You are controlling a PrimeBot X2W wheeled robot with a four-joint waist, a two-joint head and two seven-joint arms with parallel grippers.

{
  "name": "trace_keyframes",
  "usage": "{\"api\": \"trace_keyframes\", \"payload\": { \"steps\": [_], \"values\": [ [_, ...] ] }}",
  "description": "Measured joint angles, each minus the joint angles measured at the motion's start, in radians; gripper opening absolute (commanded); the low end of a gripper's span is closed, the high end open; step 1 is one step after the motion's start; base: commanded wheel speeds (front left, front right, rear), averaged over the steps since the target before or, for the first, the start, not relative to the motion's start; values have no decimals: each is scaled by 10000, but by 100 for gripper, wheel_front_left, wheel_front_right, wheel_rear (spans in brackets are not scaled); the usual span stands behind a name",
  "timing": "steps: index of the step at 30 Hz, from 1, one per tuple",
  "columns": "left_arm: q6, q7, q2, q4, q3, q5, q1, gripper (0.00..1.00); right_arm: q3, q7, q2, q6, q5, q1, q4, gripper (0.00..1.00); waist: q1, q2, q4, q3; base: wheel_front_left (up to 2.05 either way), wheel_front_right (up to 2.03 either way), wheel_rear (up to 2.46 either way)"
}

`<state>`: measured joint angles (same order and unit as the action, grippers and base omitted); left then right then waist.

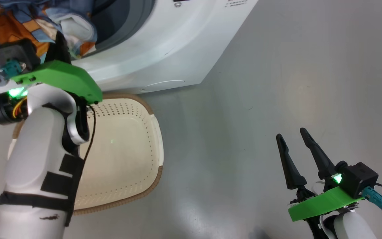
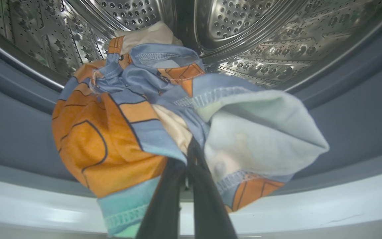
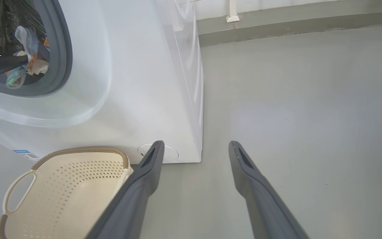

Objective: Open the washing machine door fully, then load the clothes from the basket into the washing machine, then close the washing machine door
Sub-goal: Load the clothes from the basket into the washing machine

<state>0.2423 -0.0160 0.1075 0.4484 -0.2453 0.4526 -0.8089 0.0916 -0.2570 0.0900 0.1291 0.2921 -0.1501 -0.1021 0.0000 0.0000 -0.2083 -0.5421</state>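
Left tool (image 2: pixel 188 151) — tight on clothes (image 2: pixel 111 132)

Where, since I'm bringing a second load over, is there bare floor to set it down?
The grey floor is bare between the basket and the right gripper, and right of the washing machine. The basket's visible inside is bare too. It is crowded at the mouth of the drum, where the left gripper holds the clothes.
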Motion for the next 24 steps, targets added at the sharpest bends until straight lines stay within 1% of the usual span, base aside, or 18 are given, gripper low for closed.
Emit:
{"api": "trace_keyframes", "payload": {
  "steps": [4,8,13,18,19,24],
  "values": [
    [-2,4,31,514,36,21,-455,0,96,0,-4,0,0,-3,-21,100,0,0,-151,-38,0,0,0],
    [-19,31,84,1306,94,25,-1099,0,268,0,-38,0,2,-11,-59,100,0,0,-342,-95,0,0,0],
    [-132,-73,359,2399,303,38,-2049,0,339,0,-42,0,13,-49,-98,100,0,0,-597,-254,0,0,0],
    [-456,-301,698,3467,460,128,-3049,0,606,2,-54,0,13,-59,-151,100,0,0,-833,-507,0,0,0],
    [-464,-372,767,3670,466,107,-3251,0,621,2,-52,0,13,-70,-163,100,1,0,-878,-558,0,0,0],
    [-780,-577,1028,4462,686,201,-4339,0,895,0,-48,0,15,-171,-194,100,1,0,-1107,-858,0,0,0]
  ]
}}
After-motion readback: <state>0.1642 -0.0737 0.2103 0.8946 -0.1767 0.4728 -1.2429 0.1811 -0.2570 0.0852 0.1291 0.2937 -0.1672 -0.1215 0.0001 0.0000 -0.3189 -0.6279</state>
